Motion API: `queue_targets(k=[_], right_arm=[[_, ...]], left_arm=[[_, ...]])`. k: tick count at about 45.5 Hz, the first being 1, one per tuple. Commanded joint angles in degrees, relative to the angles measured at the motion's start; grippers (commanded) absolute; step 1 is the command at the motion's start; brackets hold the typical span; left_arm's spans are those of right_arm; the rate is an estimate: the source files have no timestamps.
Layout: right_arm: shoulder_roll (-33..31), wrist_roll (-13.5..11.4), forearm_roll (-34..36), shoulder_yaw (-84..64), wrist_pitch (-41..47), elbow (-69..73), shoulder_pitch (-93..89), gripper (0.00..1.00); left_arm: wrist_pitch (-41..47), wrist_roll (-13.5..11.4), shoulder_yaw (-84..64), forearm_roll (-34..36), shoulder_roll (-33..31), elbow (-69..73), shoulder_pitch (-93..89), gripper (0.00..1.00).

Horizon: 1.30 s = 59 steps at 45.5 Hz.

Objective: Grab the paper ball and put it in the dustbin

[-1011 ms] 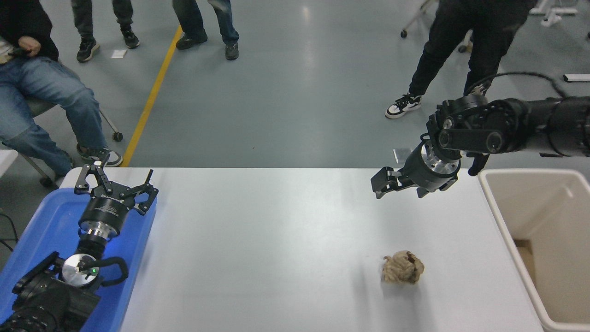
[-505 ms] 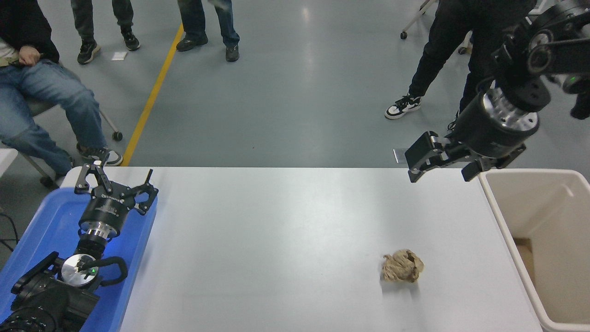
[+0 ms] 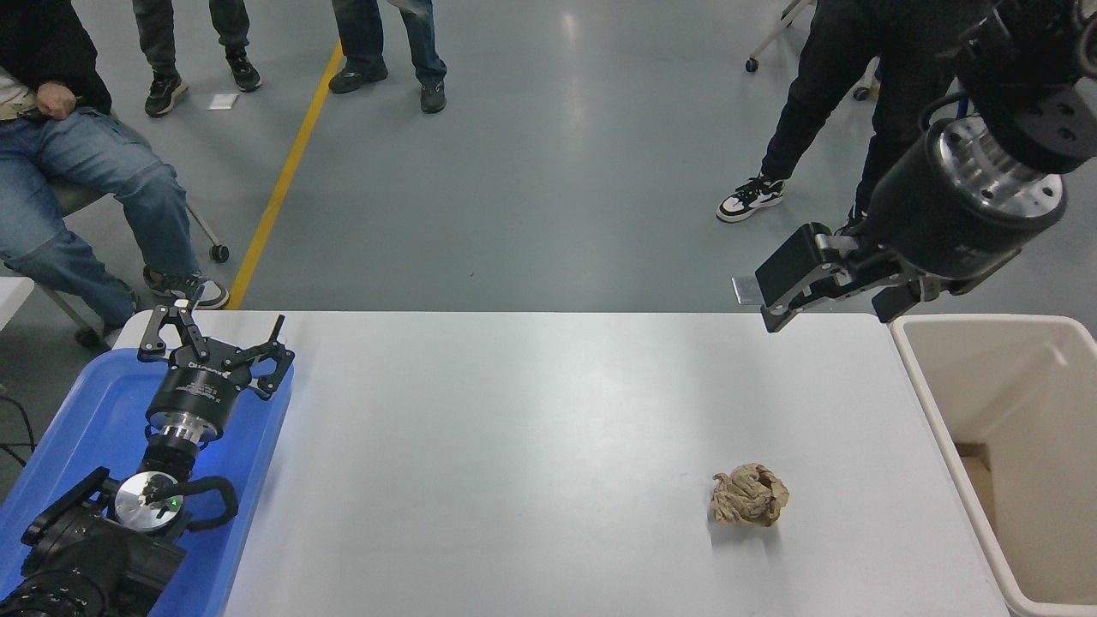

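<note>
A white table (image 3: 531,446) stands on a grey floor (image 3: 548,171) crossed by one yellow line (image 3: 283,171), with people at its far side: one seated at the upper left (image 3: 60,163), two pairs of legs at the top (image 3: 197,43) (image 3: 386,43), and one person in black at the upper right (image 3: 823,103). Two grippers show. The right gripper (image 3: 844,287) hangs in the air above the table's far right edge, its fingers (image 3: 793,274) spread apart with nothing between them and touching nothing; behind it the silver-collared wrist and black arm rise to the upper right corner. The left gripper (image 3: 214,338) is parked at the lower left over one blue tray (image 3: 77,411), its fingers also spread wide and empty. One ball (image 3: 749,495), crumpled tan paper, lies on the table at the near right, well apart from the right gripper and farther from the camera than it. One bin (image 3: 934,403), cream with a thick rim, stands at the table's right edge, just right of the ball and below the right gripper; a brownish patch shows low inside it, too unclear to identify.
</note>
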Motion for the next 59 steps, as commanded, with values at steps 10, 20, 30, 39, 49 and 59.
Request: queue_targets(k=[10, 20, 30, 39, 49, 59], right_arm=[[0.5, -0.1, -14.9, 2.4, -13.7, -9.5, -29.9, 1.00], [1.2, -0.3, -23.1, 8.6, -20.0, -21.1, -49.0, 1.00], [4.8, -0.3, -24.4, 16.9, -20.6, -30.0, -62.8, 1.00], [5.5, -0.3, -25.6, 19.5, -22.9, -32.7, -67.2, 1.00], [7.0, -0.2, -26.6, 20.4, -25.9, -36.7, -70.8, 1.00], [7.6, -0.2, -29.3, 20.5, -28.9, -39.6, -73.8, 0.96]], left_arm=[[0.0, -0.1, 0.0, 0.0, 0.0, 0.0, 0.0, 0.99], [0.0, 0.0, 0.0, 0.0, 0.0, 0.0, 0.0, 0.99], [0.0, 0.0, 0.1, 0.1, 0.0, 0.0, -0.1, 0.99], [0.0, 0.0, 0.1, 0.1, 0.0, -0.1, -0.1, 0.99], [0.0, 0.0, 0.1, 0.1, 0.0, -0.1, -0.1, 0.99], [0.0, 0.0, 0.1, 0.1, 0.0, 0.0, -0.1, 0.99]])
